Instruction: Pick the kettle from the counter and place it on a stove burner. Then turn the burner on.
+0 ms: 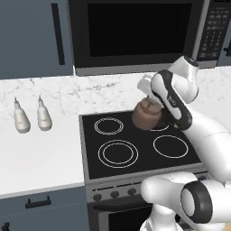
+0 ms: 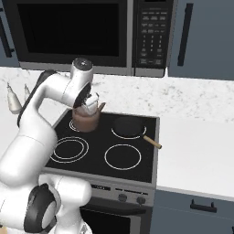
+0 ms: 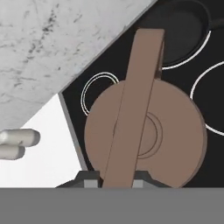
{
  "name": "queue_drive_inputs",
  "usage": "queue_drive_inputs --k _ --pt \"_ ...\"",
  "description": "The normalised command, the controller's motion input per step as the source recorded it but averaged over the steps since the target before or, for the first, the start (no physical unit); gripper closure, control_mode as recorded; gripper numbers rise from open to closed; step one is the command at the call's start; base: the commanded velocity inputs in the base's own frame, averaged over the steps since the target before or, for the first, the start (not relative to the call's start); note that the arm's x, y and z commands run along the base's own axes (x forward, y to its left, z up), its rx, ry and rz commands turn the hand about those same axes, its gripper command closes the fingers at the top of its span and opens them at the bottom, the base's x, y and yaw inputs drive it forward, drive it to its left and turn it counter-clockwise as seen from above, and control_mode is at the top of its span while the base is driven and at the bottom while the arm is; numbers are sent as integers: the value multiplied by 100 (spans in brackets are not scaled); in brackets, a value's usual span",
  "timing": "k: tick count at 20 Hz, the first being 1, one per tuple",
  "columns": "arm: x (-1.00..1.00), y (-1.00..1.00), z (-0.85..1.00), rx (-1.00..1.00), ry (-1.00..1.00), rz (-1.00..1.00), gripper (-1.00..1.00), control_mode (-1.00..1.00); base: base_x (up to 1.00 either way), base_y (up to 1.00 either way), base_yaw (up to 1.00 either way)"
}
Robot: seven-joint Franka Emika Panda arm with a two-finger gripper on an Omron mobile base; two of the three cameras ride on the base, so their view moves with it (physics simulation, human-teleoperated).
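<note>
Hand view first: my gripper [image 3: 117, 183] is pinched on the kettle's [image 3: 146, 135] arched handle, which runs from 6 o'clock up toward 12, tipped slightly to 1. Left base view has the kettle [image 1: 145, 114] lifted off the bench [image 1: 40, 158], hanging over the back of the cooktop [image 1: 135, 162]. So the pick is done. Still to come: the big double-ringed stove burner [image 1: 118, 153] sits at 7 o'clock from the kettle, bare. Placing and switching on remain. Spout, in the right base view, points toward 2 o'clock, at the pan [image 2: 128, 126].
</note>
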Motion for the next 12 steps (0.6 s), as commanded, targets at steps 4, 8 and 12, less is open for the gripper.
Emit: queue_drive_inputs --k 4,8,12 --pt "12 100 -27 -34 25 0 100 -100 0 0 0" --pt "4 63 -25 -10 20 6 100 -100 0 0 0" --pt "5 26 -47 15 6 2 100 -100 0 0 0"
